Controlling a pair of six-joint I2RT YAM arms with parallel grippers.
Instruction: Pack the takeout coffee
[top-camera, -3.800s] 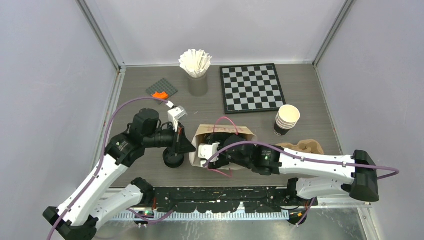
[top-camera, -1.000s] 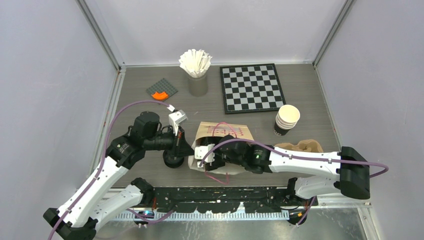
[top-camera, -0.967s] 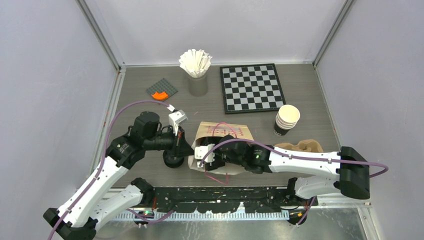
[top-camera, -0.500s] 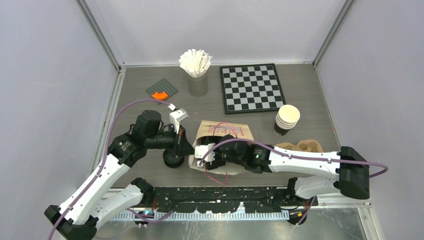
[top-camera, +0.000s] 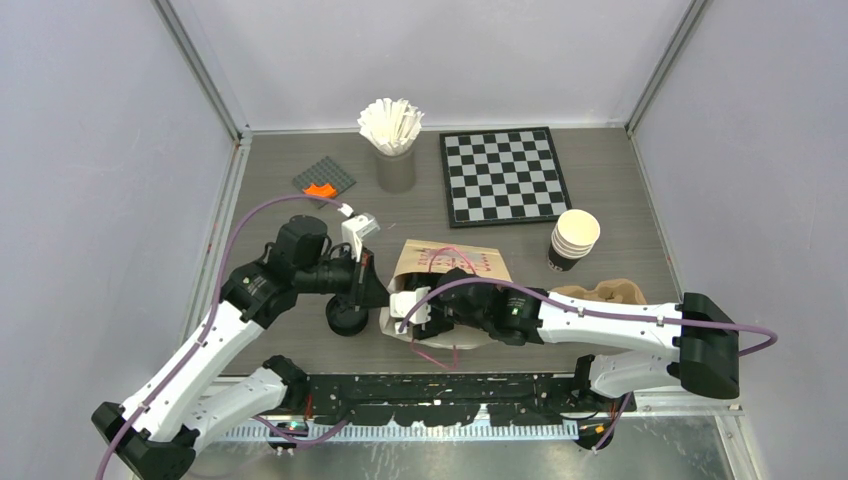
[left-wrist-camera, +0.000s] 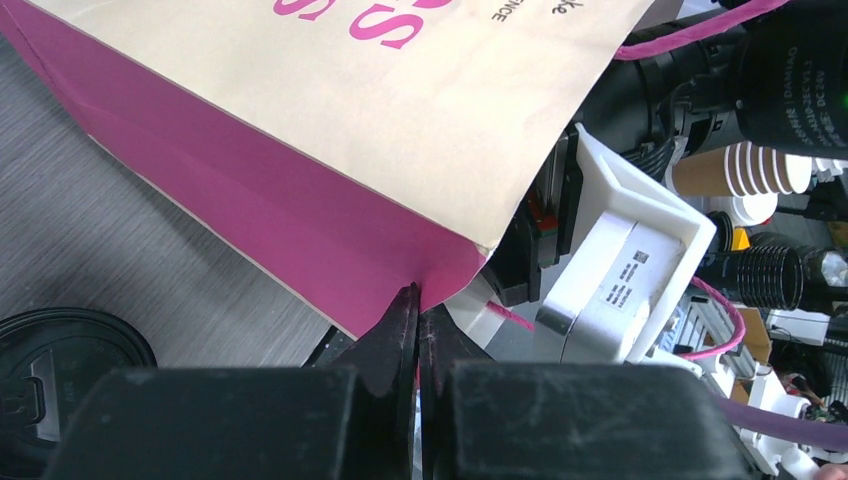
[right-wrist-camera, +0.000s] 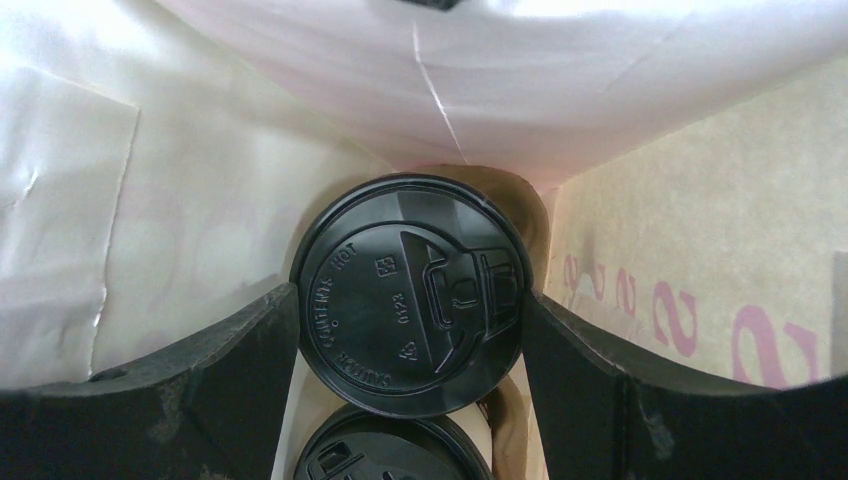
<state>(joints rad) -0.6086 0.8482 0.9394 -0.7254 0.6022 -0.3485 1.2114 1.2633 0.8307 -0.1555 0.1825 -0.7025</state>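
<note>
Over the last second your left arm (top-camera: 250, 300) has barely moved. The left jaws are closed tight on the pink corner of its mouth, apparently holding it open. Your right arm (top-camera: 600, 325) reaches deeper into the bag than a few seconds ago. The right jaws stand wide inside, and both look to touch the lid of a cup (right-wrist-camera: 410, 295), with a second cup (right-wrist-camera: 395, 452) just below it. So two cups look to be packed. A third cup (top-camera: 345, 318) stands on the worktop (top-camera: 620, 180) beside the bag, likely next once the right jaws let go and withdraw.
</note>
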